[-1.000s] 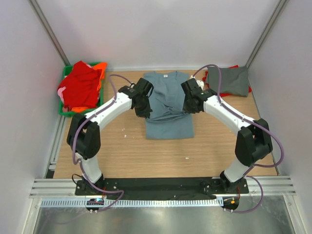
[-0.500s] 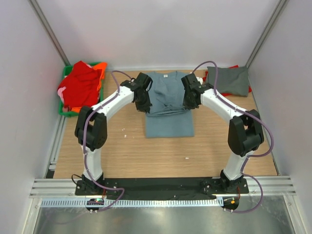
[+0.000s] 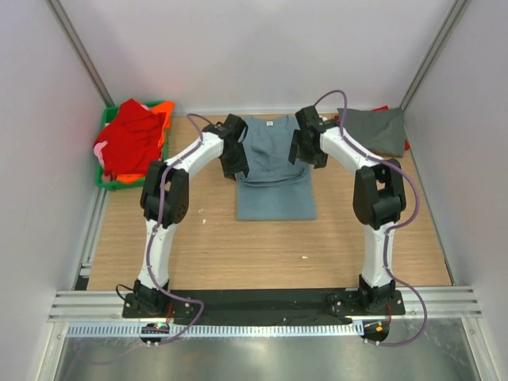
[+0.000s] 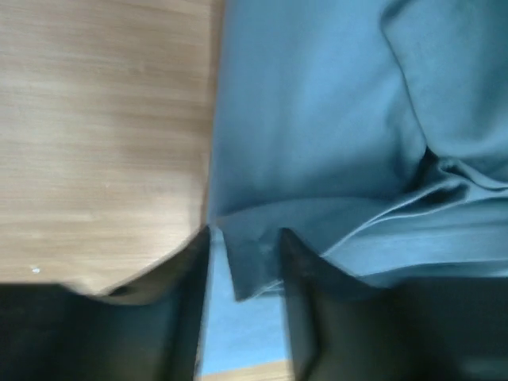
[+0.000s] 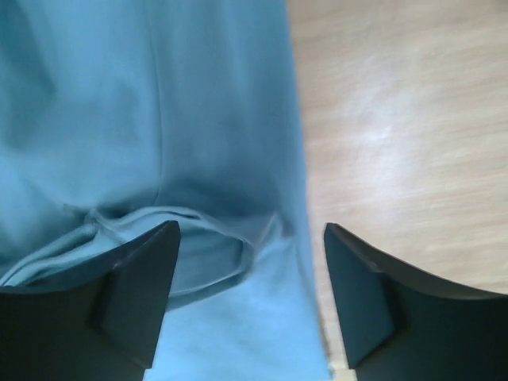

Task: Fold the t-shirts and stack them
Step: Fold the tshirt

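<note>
Top view: mid-fold, left gripper (image 4: 242, 274) letting go of the blue-grey shirt (image 3: 274, 171) hem, right gripper (image 5: 250, 274) jaws wide; next, lay it flat.

The dusty blue-grey t-shirt (image 3: 275, 171) lies flat at the worktop's (image 3: 214, 246) far middle, collar away from the arm bases, its hem folded up over the body. A darker grey t-shirt (image 3: 373, 129) sits folded right of it; red and orange t-shirts (image 3: 133, 141) are heaped left of it
</note>
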### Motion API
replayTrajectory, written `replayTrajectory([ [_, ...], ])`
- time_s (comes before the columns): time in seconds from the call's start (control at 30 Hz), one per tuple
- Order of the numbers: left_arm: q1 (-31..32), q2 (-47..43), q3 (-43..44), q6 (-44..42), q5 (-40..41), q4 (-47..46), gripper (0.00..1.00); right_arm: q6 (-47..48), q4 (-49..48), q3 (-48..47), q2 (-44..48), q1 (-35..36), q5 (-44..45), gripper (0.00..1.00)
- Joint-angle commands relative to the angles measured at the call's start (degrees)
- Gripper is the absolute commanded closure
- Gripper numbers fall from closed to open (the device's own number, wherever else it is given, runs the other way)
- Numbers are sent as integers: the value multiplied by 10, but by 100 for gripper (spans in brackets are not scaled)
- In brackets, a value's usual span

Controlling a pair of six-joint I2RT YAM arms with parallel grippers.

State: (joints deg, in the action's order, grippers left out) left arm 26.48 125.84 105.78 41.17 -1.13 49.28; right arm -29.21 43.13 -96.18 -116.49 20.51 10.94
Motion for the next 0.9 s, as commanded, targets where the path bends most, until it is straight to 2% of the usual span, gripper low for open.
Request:
replayTrajectory([
  [0.0,-35,25,77,-5,-24,43,52,39,71,-129,-50,-31,-14,18],
  [0.03,-41,28,109,-10,-27,51,46,47,99,-208,-66,-45,-7,16],
  [0.07,-49,25,124,-13,-26,58,38,50,124,-246,-77,-50,-7,15],
  [0.1,-53,20,137,-23,-23,71,35,52,155,-295,-82,-54,-5,15],
  [0.17,-62,-9,157,-31,-9,84,28,57,166,-305,-67,-57,3,14],
  [0.2,-64,-22,156,-35,-2,86,25,57,158,-273,-31,-57,4,14],
  [0.23,-67,-35,143,-37,2,84,15,54,146,-242,-9,-57,-6,14],
  [0.27,-67,-66,132,-41,3,72,14,52,128,-204,20,-57,-15,14],
  [0.3,-66,-80,117,-43,0,64,13,50,85,-118,46,-58,-27,14],
  [0.33,-65,-97,83,-44,-4,55,12,41,65,-76,96,-57,-40,13],
  [0.4,-60,-138,28,-44,-11,36,11,33,12,37,135,-57,-81,13],
  [0.5,-38,-187,-61,-41,-19,7,12,18,-31,154,192,-55,-137,13],
  [0.57,-14,-212,-109,-30,-20,-22,12,13,-52,207,224,-55,-169,13],
  [0.7,23,-265,-262,5,-32,-87,12,5,-100,331,267,-54,-193,13],
  [0.8,31,-303,-355,42,-60,-152,13,0,-118,384,286,-54,-206,13],
  [0.87,38,-317,-387,57,-70,-184,14,-3,-135,407,291,-54,-213,14],
])
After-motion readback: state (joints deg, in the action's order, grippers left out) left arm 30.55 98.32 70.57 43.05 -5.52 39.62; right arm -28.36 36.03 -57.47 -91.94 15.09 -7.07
